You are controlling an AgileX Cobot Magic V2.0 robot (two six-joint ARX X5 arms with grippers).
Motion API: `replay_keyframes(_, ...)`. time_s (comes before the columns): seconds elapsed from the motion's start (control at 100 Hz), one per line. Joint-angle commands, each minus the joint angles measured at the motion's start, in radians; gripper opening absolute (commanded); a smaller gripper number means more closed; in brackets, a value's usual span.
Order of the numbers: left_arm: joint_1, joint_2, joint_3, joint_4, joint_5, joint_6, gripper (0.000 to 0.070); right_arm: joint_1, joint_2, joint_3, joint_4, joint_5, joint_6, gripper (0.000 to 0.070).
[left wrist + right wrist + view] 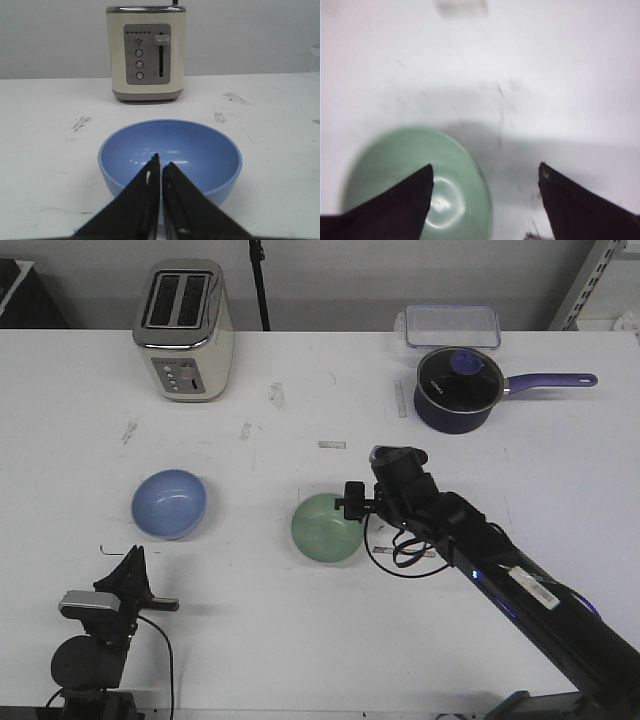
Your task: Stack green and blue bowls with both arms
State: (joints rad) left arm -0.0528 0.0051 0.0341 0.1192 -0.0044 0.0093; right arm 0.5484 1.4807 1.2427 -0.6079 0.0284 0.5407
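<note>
The light blue bowl (168,503) sits upright on the white table at the left. The pale green bowl (325,528) sits upright near the middle. My left gripper (133,558) is shut and empty, low over the table just on the near side of the blue bowl (170,155); its tips (161,161) point at the bowl. My right gripper (486,170) is open above the green bowl's right edge; one finger (405,200) is over the green bowl (395,170), the other (575,200) over bare table. In the front view the right wrist (400,480) hides its fingers.
A cream toaster (185,330) stands at the back left, behind the blue bowl (146,52). A dark navy pot with a glass lid (458,388) and purple handle stands at the back right, a clear lidded box (452,326) behind it. The table's near edge runs by the left arm's base.
</note>
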Motion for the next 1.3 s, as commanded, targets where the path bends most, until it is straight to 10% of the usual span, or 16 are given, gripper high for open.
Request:
replay_keyframes(0.0,0.0,-0.002,-0.022,0.013,-0.004,0.005,0.0002,-0.008,-0.022,0.008,0.031,0.006,-0.133,0.0461)
replay_keyframes(0.26,0.0,-0.002,-0.022,0.013,-0.004,0.005,0.0002,-0.15,-0.277,-0.197,0.3,0.006,-0.41,0.0444)
replay_keyframes(0.4,0.0,-0.002,-0.022,0.013,-0.004,0.005,0.0002,-0.28,-0.414,-0.321,0.391,-0.007,-0.549,0.0139)
replay_keyframes(0.49,0.0,-0.002,-0.022,0.013,-0.004,0.005,0.0002,-0.357,-0.478,-0.388,0.433,-0.008,-0.591,0.01)
replay_keyframes(1.29,0.0,-0.002,-0.022,0.013,-0.004,0.005,0.0002,-0.518,-1.241,-0.888,0.452,-0.054,-0.407,0.0017)
